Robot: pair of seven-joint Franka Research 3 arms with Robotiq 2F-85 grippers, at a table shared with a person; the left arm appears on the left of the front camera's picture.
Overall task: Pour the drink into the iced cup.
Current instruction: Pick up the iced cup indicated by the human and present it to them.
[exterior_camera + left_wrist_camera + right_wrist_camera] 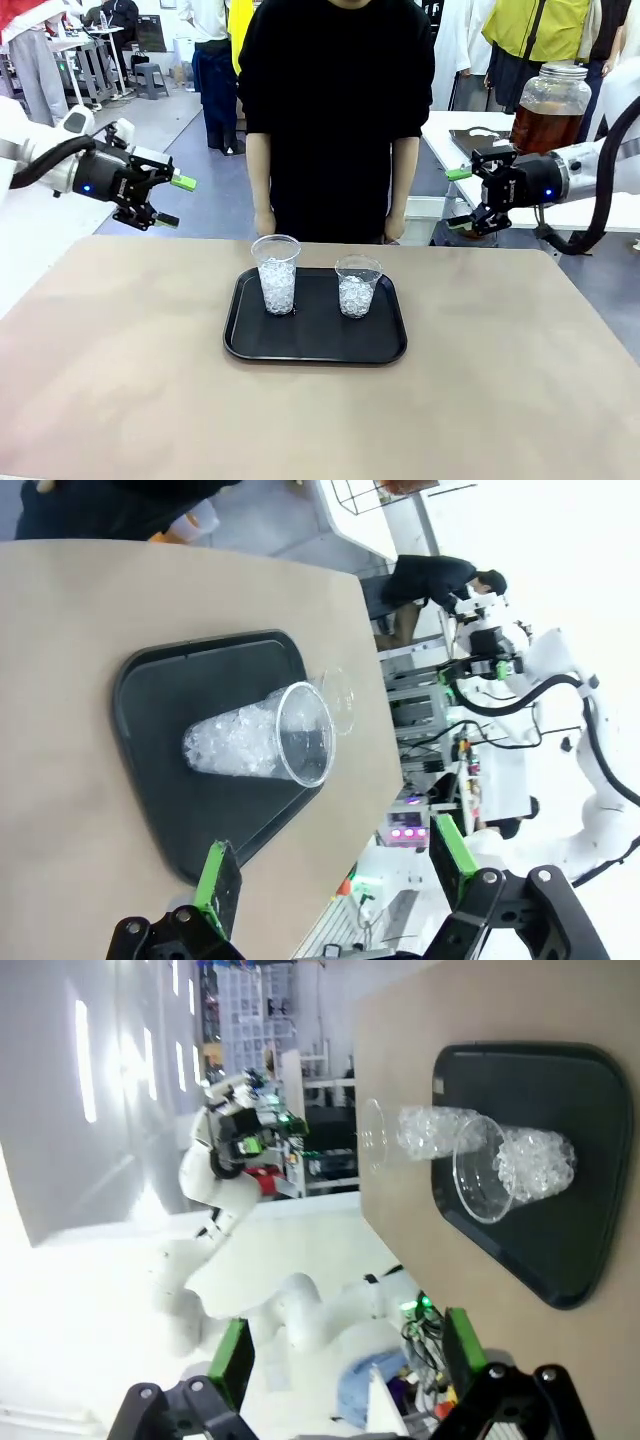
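1. Nothing is poured yet. Both cups on the tray [245, 345] hold only ice, so the whole task lies ahead of you.
2. The tray sits mid-table [120, 380], nearer the far edge. The taller cup [276, 273] stands by the tray's far left corner and the shorter cup [357, 285] toward its far right, apart from each other.
3. Your left gripper [175, 201] hangs beyond the table's far left corner, jaws wide and empty. Your right gripper [459, 198] hangs beyond the far right corner, equally wide and empty.
4. The only drink you can see is a jar [551, 108] of brown liquid on a white table behind the right arm, its base hidden. I cannot tell whether it is the one meant.
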